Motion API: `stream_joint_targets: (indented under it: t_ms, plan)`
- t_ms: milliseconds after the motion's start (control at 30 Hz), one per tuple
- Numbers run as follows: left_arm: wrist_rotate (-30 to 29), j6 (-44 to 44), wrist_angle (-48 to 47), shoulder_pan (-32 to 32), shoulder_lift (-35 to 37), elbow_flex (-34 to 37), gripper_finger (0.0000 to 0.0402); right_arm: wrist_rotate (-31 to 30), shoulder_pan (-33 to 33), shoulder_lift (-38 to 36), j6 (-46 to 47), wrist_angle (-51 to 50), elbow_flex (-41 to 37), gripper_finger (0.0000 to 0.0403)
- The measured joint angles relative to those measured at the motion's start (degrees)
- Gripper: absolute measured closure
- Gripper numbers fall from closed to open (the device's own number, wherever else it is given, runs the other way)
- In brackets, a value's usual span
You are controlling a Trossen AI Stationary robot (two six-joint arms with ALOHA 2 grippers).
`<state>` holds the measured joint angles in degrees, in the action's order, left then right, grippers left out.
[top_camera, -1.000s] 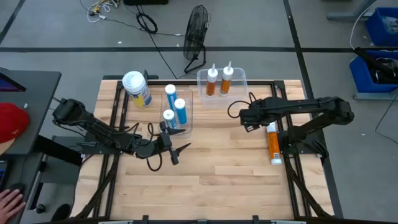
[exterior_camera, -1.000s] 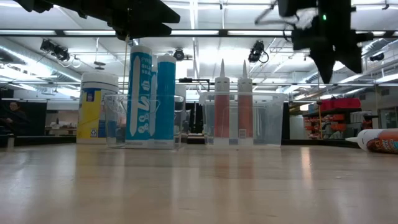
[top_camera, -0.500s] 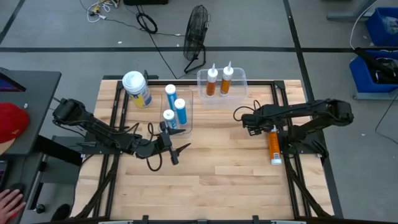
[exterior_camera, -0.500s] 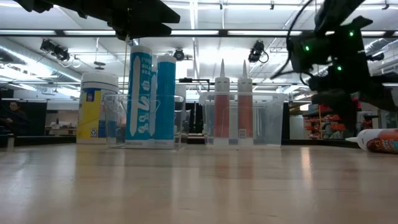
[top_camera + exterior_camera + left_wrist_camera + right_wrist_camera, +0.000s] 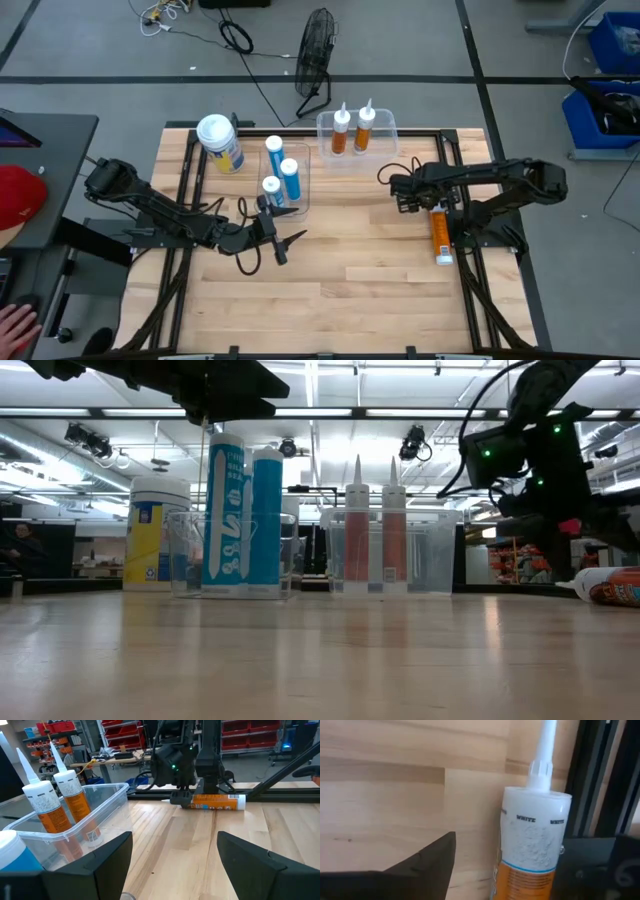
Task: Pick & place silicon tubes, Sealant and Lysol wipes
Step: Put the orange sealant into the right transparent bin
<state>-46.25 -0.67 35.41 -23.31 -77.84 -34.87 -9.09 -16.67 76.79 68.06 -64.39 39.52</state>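
An orange sealant tube (image 5: 439,232) with a white nozzle end (image 5: 534,837) lies on its side on the table by the right black rail. My right gripper (image 5: 416,203) hangs open just over its nozzle end, one finger on either side, not touching. My left gripper (image 5: 287,241) is open and empty above the table, near the clear bin (image 5: 300,190) holding three blue tubes (image 5: 281,172) upright. The Lysol wipes canister (image 5: 221,144) stands on its base at the far left. Two orange sealant tubes (image 5: 353,128) stand in a second clear bin (image 5: 385,125).
Black frame rails (image 5: 452,160) run along the table's sides, one right beside the lying tube. A fan (image 5: 316,50) stands on the floor beyond the far edge. Bare wood (image 5: 350,270) spreads over the middle and near part of the table.
My right gripper has come down from high above the table toward the lying sealant tube, shifting a little toward the right edge, and has turned on the way. The tube has stayed where it was.
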Motion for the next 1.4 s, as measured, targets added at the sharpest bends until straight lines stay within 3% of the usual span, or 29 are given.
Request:
stream_joint_targets:
  t_ms: [200, 567, 733, 933, 1067, 1233, 1400]
  plan:
    - [0.02, 0.0, -0.06, 0.0, 0.0, 0.0, 0.0109, 0.33, -2.6, 0.0, -1.14, 3.92, -1.01, 0.0156]
    - [0.0, -0.07, -0.1, 0.02, 0.0, 0.0, 0.0109, 10.14, -3.13, 0.02, -5.75, 21.76, -6.72, 0.0179]
    - [-0.01, -0.07, -0.1, 0.07, 0.0, 0.0, 0.0109, 13.35, -2.43, 0.0, -8.53, 28.62, -5.51, 0.0199]
    - [-0.01, -0.1, -0.1, 0.09, 0.0, 0.0, 0.0109, 16.19, 0.46, -0.08, -11.27, 29.37, -0.23, 0.0222]
    - [-0.01, -0.17, -0.13, 0.09, 0.0, 0.0, 0.0109, 16.56, 3.19, -1.09, -11.99, 26.91, 4.92, 0.0237]
    - [-0.01, -0.17, -0.21, 0.09, 0.0, 0.0, 0.0109, 7.62, 5.59, -1.87, -10.55, 13.08, 12.51, 0.0253]
    - [-0.01, -0.15, -0.67, 0.11, 0.0, 0.0, 0.0109, 4.96, 6.86, -1.97, -6.5, 2.24, 16.0, 0.0263]
